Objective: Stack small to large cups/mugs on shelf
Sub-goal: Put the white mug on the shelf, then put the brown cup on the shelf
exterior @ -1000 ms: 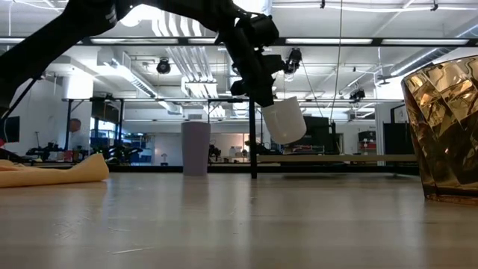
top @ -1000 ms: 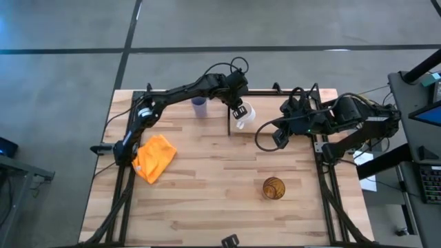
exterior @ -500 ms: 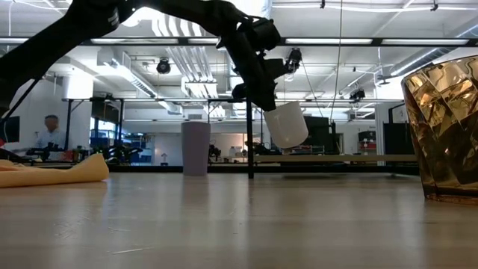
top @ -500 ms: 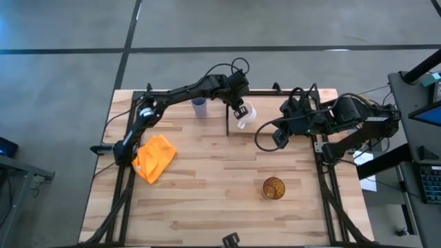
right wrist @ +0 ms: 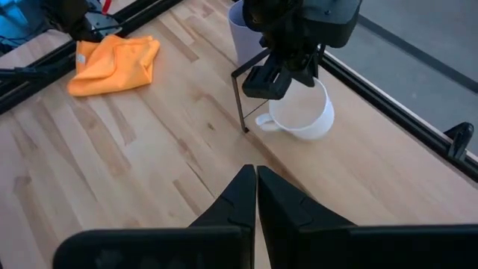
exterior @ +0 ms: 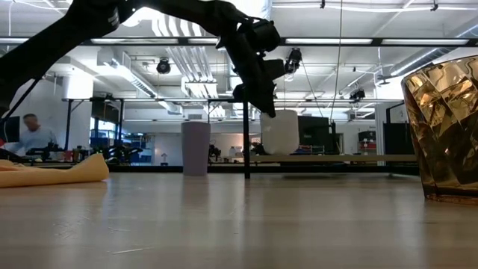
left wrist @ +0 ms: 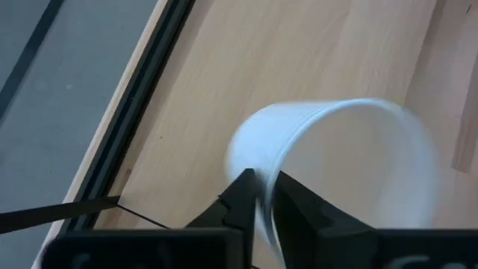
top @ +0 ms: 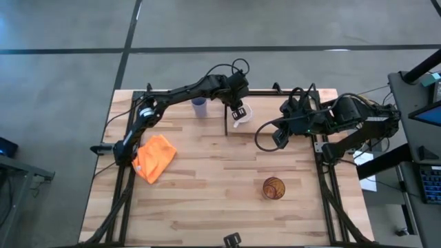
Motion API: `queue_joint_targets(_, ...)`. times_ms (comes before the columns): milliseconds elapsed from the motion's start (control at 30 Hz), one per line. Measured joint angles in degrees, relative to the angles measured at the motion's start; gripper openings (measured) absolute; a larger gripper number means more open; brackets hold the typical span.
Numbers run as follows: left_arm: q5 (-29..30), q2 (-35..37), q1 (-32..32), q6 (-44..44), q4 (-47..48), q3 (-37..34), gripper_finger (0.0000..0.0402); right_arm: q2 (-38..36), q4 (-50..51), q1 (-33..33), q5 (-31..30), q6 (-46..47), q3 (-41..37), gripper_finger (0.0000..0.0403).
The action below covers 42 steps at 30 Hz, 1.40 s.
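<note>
We are holding the white mug by its rim with our left gripper, the fingers pinched narrow on the wall of the mug, one inside and one outside. The mug is sitting upright at the left end of the shelf, at the far side of the table, with its handle pointing toward the near-left. In the low view the mug is standing level on the shelf board, just right of a thin black rod at the shelf's corner. In the right wrist view the mug is resting on the board with our left gripper reaching down onto its rim.

The lavender tumbler is standing upright on the table just left of the shelf, near the mug but apart from it. The amber cup is standing upright on the table well apart from the shelf, toward the near right. The orange cloth is lying crumpled at the left side of the table.

Our right gripper is waiting at the right end of the shelf, its fingers closed together with nothing between them.

A person is showing far off in the room behind the table.
</note>
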<state>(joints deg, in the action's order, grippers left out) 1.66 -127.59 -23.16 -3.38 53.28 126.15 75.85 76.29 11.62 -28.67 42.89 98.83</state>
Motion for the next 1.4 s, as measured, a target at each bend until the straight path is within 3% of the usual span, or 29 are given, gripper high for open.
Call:
queue_joint_targets(233, 0.01, 0.00, -0.02, 0.00, -0.53, -0.02, 0.0062, 0.00, 0.00, 0.00, 0.04, 0.00, 0.00, 0.0009)
queue_joint_targets(1067, 4.85, 0.21, -0.15, -0.23, -3.19, 2.54, 0.0063, 0.00, 2.27, 0.00, 0.09, 0.02, 0.00, 0.0009)
queue_joint_targets(1267, 0.45, 5.57, 1.94, -1.68, -0.88, 2.91, 0.0063, -0.02, 3.59, 0.00, 0.15, 0.85, 0.00, 0.0009)
queue_joint_targets(1400, 0.14, 11.60, 4.93, -3.02, 5.58, 2.92, 0.0063, 0.36, 3.54, -0.10, 2.34, 3.85, 0.00, 0.0009)
